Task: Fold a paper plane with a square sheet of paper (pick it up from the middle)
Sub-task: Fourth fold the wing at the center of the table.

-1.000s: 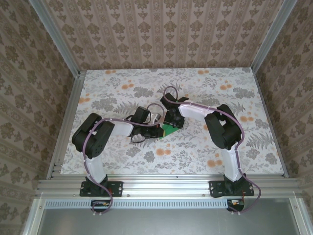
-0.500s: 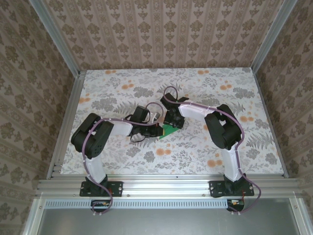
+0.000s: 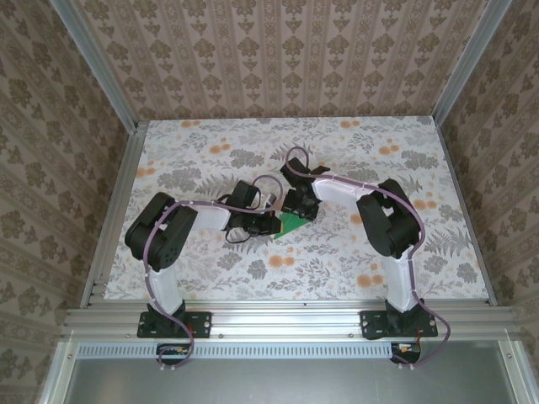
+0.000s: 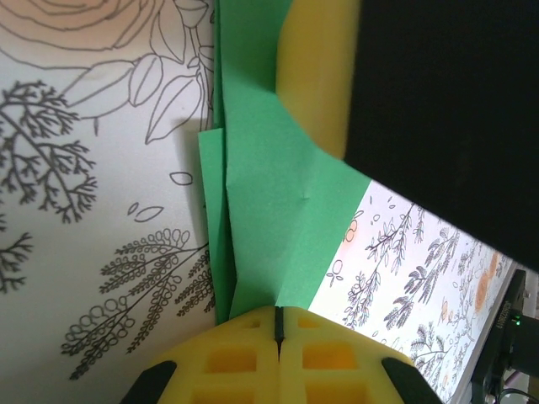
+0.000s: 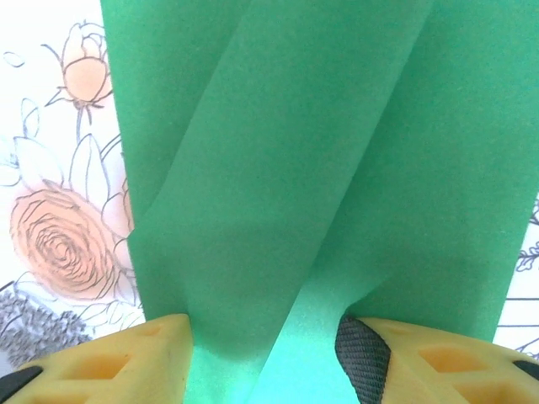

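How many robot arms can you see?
2. The left arm comes from the bottom left, the right arm from the bottom right. Both reach to the green paper in the middle of the table.

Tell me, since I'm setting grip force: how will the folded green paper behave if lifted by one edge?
Probably floppy: the folded green paper bows in soft curves. Likely very light and thin, so a push may slide or buckle it. Its layered folds should stiffen it slightly along the creases.
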